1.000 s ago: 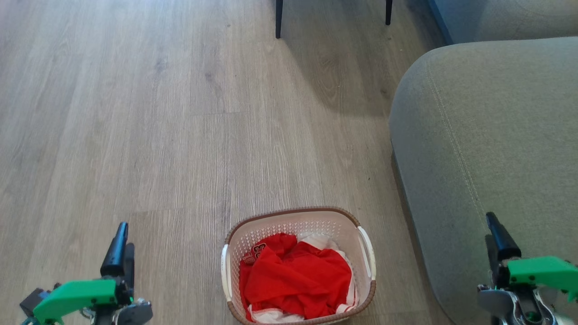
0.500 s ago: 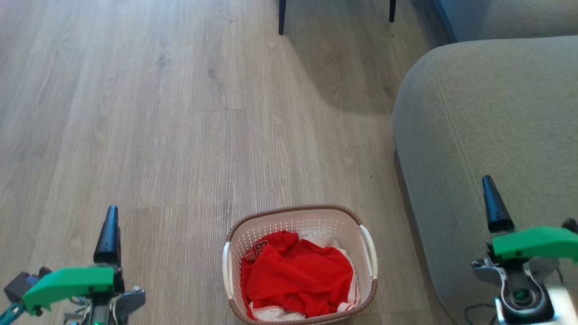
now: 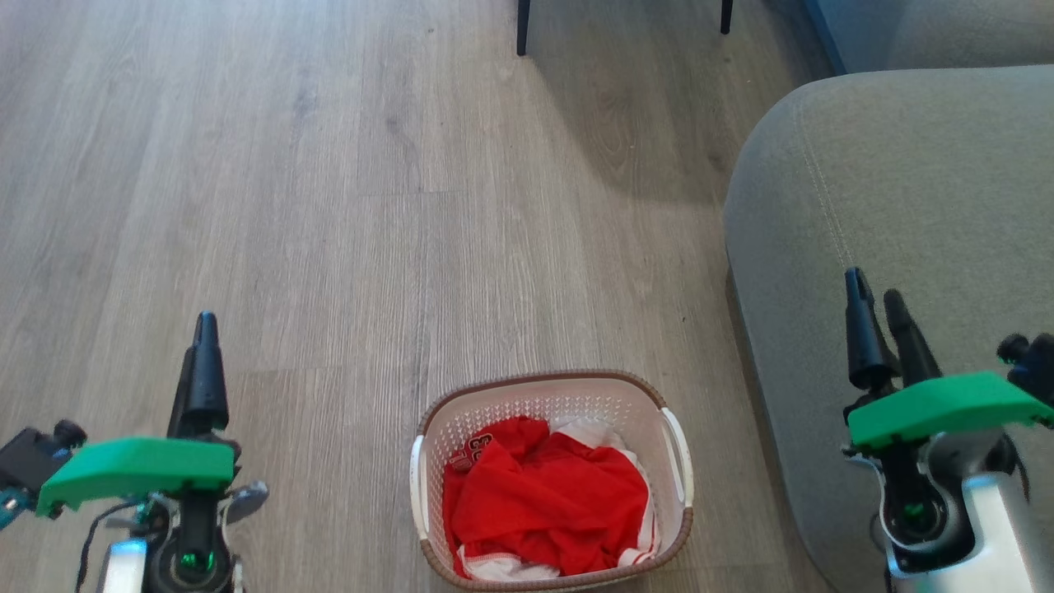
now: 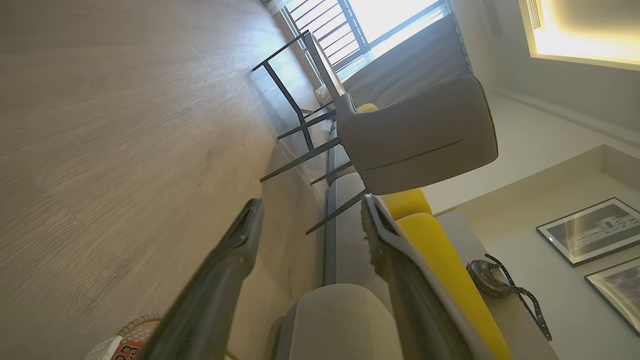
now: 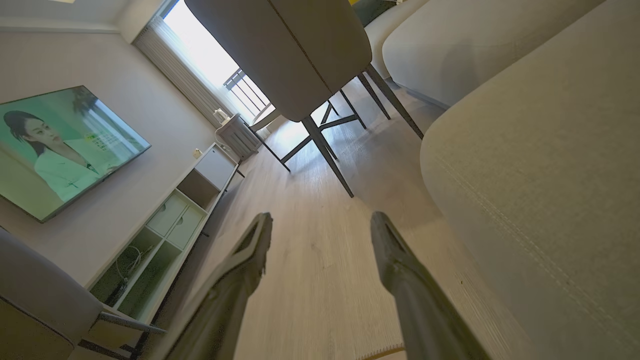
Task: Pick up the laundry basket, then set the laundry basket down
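Note:
The laundry basket (image 3: 535, 380) stands on the wooden floor at the bottom centre of the head view. It is white and perforated, with a brown rim and white side handles, and red and white clothes lie in it. My left gripper (image 3: 204, 323) hovers to its left, open and empty, with its fingers pointing away from me. My right gripper (image 3: 873, 287) hangs to the basket's right, in front of the sofa, also open and empty. In the left wrist view the open left gripper (image 4: 312, 202) has a corner of the basket (image 4: 127, 337) below its left finger. The right gripper (image 5: 321, 217) shows floor between its fingers.
A grey sofa (image 3: 897, 189) fills the right side, close to the basket's right handle. Dark chair legs (image 3: 522, 29) stand at the far end of the floor. A grey chair (image 4: 420, 135), a wall screen (image 5: 60, 145) and a low shelf unit (image 5: 170, 220) show farther off.
Both grippers have moved up the head view, the right one farther, and its two fingers now show apart. The basket has stayed put; the camera has shifted slightly.

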Controlling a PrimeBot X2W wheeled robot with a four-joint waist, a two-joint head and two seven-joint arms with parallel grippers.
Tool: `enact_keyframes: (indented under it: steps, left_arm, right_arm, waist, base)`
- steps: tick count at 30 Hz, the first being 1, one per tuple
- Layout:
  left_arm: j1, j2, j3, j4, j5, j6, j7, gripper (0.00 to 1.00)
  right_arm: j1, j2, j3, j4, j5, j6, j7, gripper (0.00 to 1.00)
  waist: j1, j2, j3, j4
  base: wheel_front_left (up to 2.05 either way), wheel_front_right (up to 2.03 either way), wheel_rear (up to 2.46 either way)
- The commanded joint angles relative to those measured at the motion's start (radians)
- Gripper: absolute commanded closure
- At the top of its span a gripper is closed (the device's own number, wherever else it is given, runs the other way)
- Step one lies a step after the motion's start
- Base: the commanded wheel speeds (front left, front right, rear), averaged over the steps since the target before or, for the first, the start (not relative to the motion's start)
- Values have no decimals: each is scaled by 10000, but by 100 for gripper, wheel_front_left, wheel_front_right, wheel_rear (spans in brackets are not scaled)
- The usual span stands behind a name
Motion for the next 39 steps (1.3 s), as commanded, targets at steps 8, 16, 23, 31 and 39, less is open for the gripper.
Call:
enact_keyframes:
  steps: [8, 16, 23, 31, 39]
  left_arm:
    - [-759, 97, -705, -1423, 2351, 1561, -338, 0]
    - [-1011, 113, -2364, -1699, 5185, 3004, -601, 0]
    - [-1254, 567, -3651, -1564, 6210, 4161, -806, 0]
    - [-1513, 1009, -4862, -1231, 6673, 4150, -1040, 0]
    - [-1140, 361, -3734, -253, 6541, 2856, -1274, 0]
  right_arm:
    - [-836, -414, 493, -1026, -1773, 40, -351, 0]
    - [-1004, -597, 922, -1453, -3254, 45, -614, 0]
    - [-1011, -706, 1205, -1485, -4268, 49, -819, 0]
    - [-988, -613, 1232, -1539, -5449, 53, -1052, 0]
    - [-885, -570, 1284, -1197, -7118, 58, -1287, 0]
  waist:
    - [0, 0, 90, 42]
    - [0, 0, 141, 75]
    - [0, 0, 140, 61]
    - [0, 0, 121, 44]
    - [0, 0, 75, 7]
  base:
    - [0, 0, 0]
    - [0, 0, 0]
    - [0, 0, 0]
    - [0, 0, 0]
    - [0, 0, 0]
